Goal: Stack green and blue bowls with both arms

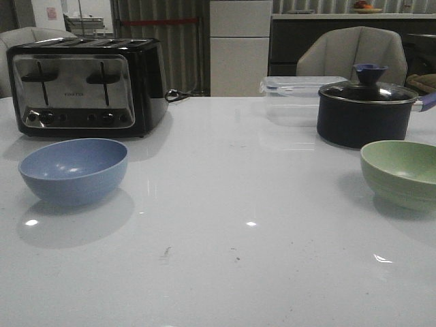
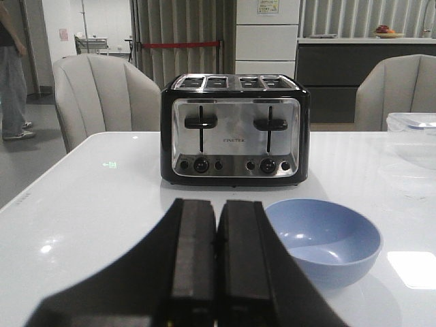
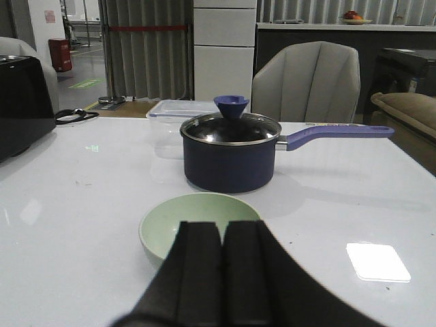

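1. Front view: a dusty blue round matte bowl (image 1: pixel 73 170) stands upright on the left side of the glossy white desk (image 1: pixel 225 259), and a pale sage green round matte bowl (image 1: pixel 402 172) stands upright at the right edge, well apart from it. Both bowls are empty. Just behind the blue bowl sits a black and steel four-slot toaster (image 1: pixel 85 86). Behind the green bowl stands a dark lidded saucepan with a blue knob (image 1: pixel 366 109), and a clear plastic box with a lid (image 1: pixel 296 99) is just beside the saucepan on its left. Neither arm shows in this view.

2. Left wrist view: the left gripper (image 2: pixel 216 266) hangs above the desk with its black blocky fingers (image 2: pixel 193 259) pressed together, holding nothing. The blue bowl (image 2: pixel 323 240) rests on the desk just beyond and to one side of the fingers, not touching them. The toaster (image 2: pixel 235 129) stands behind it, levers up.

3. Right wrist view: the right gripper (image 3: pixel 223 272) has its black fingers (image 3: pixel 199 269) closed against each other, empty. The green bowl (image 3: pixel 197 221) sits on the desk directly beyond the fingertips, partly hidden by them; I cannot tell if they touch. The saucepan (image 3: pixel 230 153), its blue handle pointing sideways, stands behind the bowl, with the clear box (image 3: pixel 180 112) further back.
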Robot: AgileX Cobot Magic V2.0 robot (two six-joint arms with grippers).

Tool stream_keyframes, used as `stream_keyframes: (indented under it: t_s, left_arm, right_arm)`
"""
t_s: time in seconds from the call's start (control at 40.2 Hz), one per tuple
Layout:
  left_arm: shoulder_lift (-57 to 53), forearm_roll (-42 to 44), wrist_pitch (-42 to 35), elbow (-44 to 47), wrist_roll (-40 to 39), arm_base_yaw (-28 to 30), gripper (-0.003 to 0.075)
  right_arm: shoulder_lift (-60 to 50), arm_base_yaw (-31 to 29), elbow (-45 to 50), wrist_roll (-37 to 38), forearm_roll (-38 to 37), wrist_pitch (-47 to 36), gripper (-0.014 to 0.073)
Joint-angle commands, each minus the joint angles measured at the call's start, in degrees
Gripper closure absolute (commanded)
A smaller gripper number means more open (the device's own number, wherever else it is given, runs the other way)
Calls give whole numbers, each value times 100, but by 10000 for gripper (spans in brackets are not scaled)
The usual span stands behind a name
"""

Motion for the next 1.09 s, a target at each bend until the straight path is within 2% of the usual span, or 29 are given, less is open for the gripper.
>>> stream_keyframes:
  t_s: [0.0,0.795,0.919,1.068]
  left_arm:
    - [-113,-60,-518,24,4,-37,627]
    - [-113,-60,-699,-50,4,-37,627]
    - [-113,-60,-693,-445,4,-37,627]
    - [-46,-60,-275,-1279,4,-37,627]
  right_arm:
    - [-110,-29,-20,-55,-7,-563,541]
    - [-110,-29,-59,-55,-7,-737,541]
    - [-110,-29,-425,-55,-7,-508,541]
    - [-59,-29,-1285,-55,-7,135,541]
